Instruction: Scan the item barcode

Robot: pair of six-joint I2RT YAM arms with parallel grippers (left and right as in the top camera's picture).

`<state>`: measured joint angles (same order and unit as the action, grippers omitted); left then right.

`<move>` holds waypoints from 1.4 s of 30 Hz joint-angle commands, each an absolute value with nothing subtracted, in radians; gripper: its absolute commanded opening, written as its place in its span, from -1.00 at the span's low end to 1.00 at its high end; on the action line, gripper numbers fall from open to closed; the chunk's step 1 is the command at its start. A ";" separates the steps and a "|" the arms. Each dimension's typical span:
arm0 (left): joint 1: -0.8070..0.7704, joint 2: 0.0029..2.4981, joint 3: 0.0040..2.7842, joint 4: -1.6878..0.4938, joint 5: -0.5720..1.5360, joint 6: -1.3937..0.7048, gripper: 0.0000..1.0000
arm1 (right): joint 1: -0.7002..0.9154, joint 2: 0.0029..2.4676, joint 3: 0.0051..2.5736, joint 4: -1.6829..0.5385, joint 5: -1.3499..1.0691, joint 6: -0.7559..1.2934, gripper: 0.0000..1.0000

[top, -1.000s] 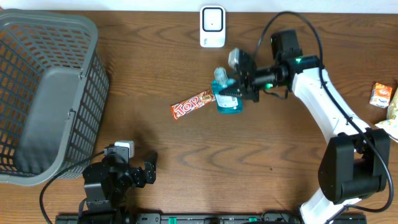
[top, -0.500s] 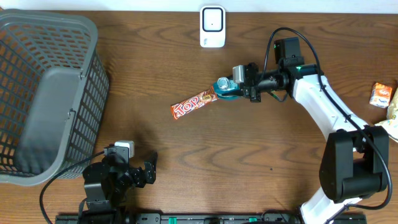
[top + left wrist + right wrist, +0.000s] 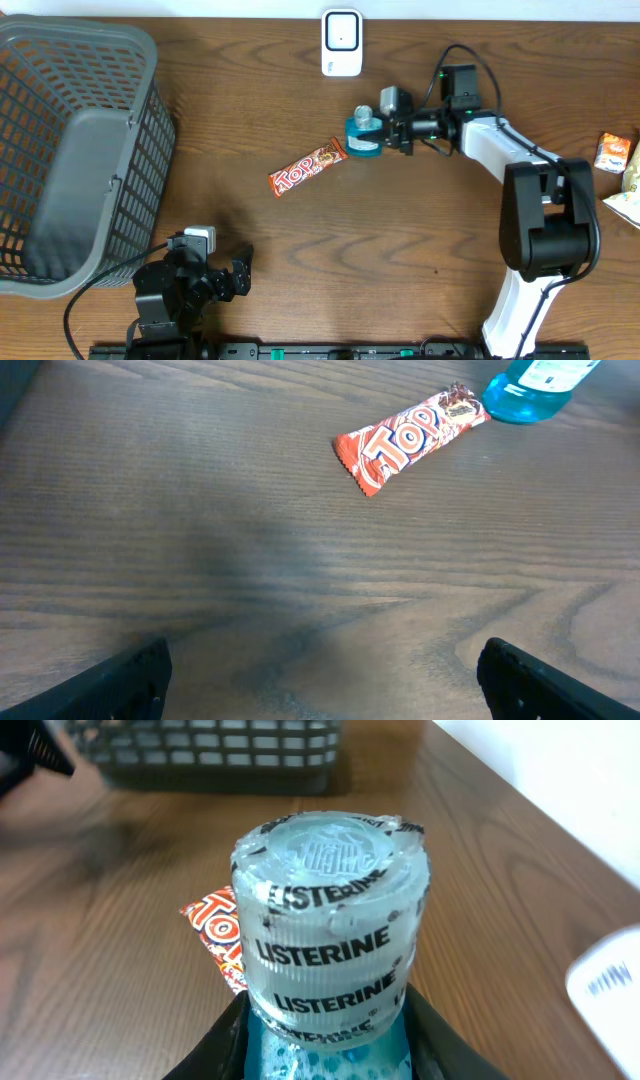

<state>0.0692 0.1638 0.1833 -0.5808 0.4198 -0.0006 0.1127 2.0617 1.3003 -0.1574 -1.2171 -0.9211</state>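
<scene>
Near the back-centre of the surface [image 3: 420,250], right gripper [image 3: 388,134] is clamped on the Listerine bottle [image 3: 362,140], which sits just below and right of the white scanner [image 3: 342,43]. Bottle has blue liquid inside, cap on and pointing at the wrist camera. Top candy bar [image 3: 308,168] lies flat just left of the bottle; can't tell if they touch. At the front, left gripper [image 3: 325,678] has jaws wide apart over bare wood. Grey mesh basket [image 3: 150,130] far left: only its grey floor shows.
</scene>
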 commanded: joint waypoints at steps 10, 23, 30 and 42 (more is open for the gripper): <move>0.073 0.163 0.184 -0.583 0.421 -0.002 0.95 | 0.117 2.048 1.308 -0.162 -1.095 -0.644 -0.62; 0.073 0.163 0.184 -0.583 0.422 -0.002 0.95 | 0.136 2.048 1.308 -0.099 -1.090 -0.677 -0.27; 0.073 0.163 0.184 -0.583 0.422 -0.002 0.96 | 0.139 2.048 1.308 -0.093 -1.090 -0.738 -0.21; 0.073 0.163 0.184 -0.583 0.422 -0.002 0.95 | 0.140 2.048 1.308 0.046 -1.078 -0.745 -0.19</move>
<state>0.0696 0.1638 0.1833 -0.5808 0.4194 -0.0006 0.1299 2.0590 1.3029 0.0364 -1.0767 -0.7280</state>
